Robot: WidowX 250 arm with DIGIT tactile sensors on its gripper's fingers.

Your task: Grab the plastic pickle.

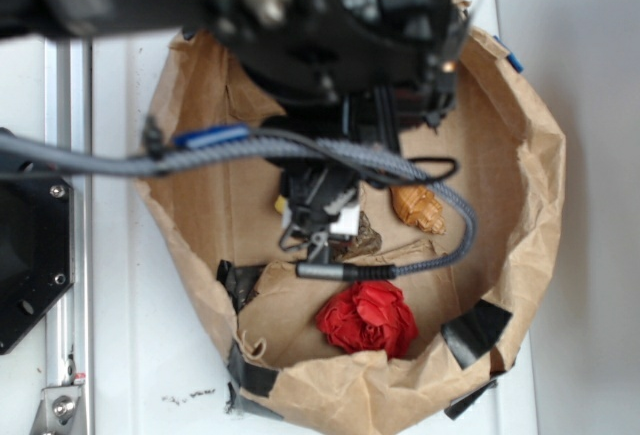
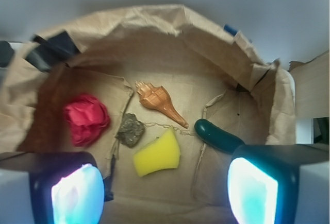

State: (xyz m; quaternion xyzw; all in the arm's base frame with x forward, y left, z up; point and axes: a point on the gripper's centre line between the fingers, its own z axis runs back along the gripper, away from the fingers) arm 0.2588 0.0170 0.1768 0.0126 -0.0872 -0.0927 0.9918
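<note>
Gripper (image 2: 165,188) fingers (image 2: 77,193) nearest the wrist lens, spread wide, nothing between. Plastic pickle (image 2: 217,136) on the paper bag (image 2: 154,28) floor, just beyond the right finger. Yellow sponge (image 2: 157,154) left of it; seashell (image 2: 159,100) farther.

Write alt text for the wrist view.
A dark green plastic pickle lies on the floor of a brown paper bag, near the right finger of the open end effector. Left of it lie a yellow sponge, an orange-brown seashell, a small rock and a red flower.
</note>
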